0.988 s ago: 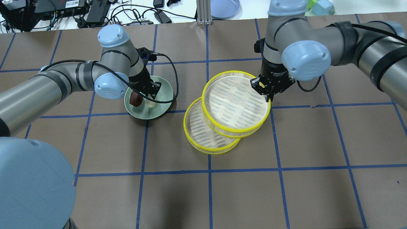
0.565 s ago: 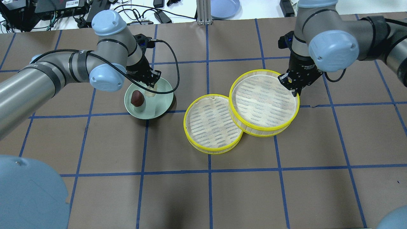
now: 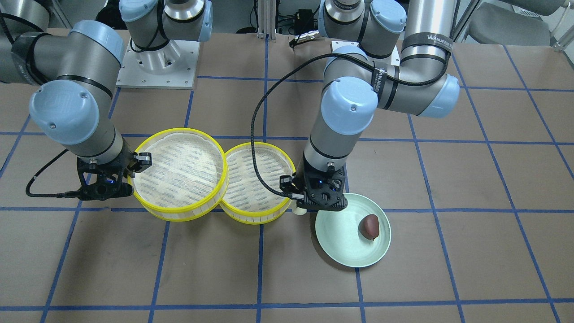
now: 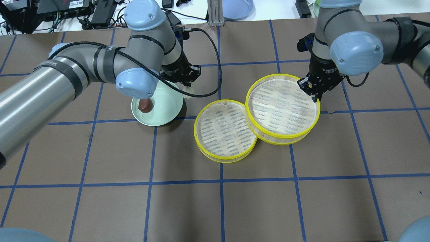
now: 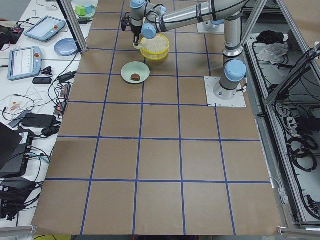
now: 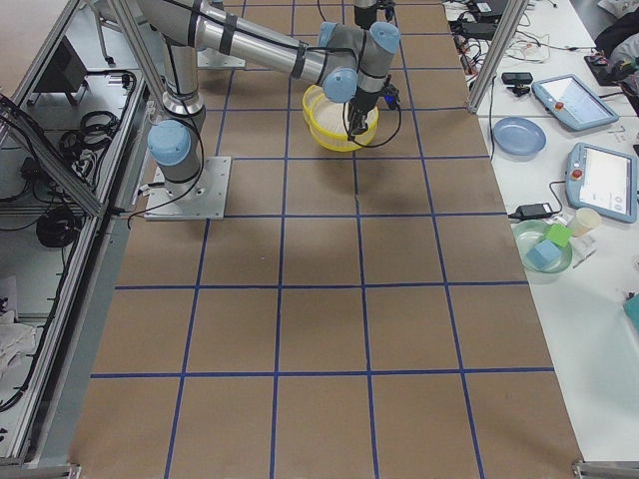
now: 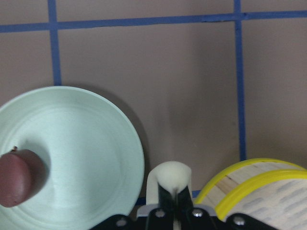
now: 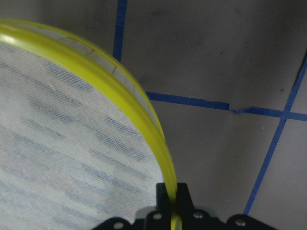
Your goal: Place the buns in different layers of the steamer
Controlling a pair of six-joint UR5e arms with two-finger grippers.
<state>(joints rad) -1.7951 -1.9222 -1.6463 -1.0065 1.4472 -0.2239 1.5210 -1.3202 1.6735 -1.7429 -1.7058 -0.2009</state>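
Nearest the robot, the lower steamer tray (image 4: 218, 132) sat flat on the table (image 4: 100, 201). Its mesh floor was bare and mostly uncovered, presumably so 1 bun could go in before the stack was rebuilt. Just beyond it, to the left, the pale green plate (image 4: 166, 109) carried the dark reddish-brown bun (image 4: 145, 105), not yet collected. The left gripper (image 7: 173, 194) hung over the gap between the plate and the lower tray, clenched on the cream bun (image 7: 171, 173). I judged it was taking that bun toward the lower tray.

Farther right, the right gripper (image 4: 315, 95) was clamped on the yellow rim of the upper steamer tray (image 4: 278, 107), holding it aside so the lower layer could be loaded. That tray's edge overlapped the lower tray's right rim. Whether it rested on the table, I could not tell. The overlap hid only a sliver of the lower floor, so the drop looked open, though the left wrist's black cable (image 4: 220, 70) looped close by. Beyond the table's far edge lay a blue plate (image 4: 237, 8) and desk cables (image 4: 134, 16).
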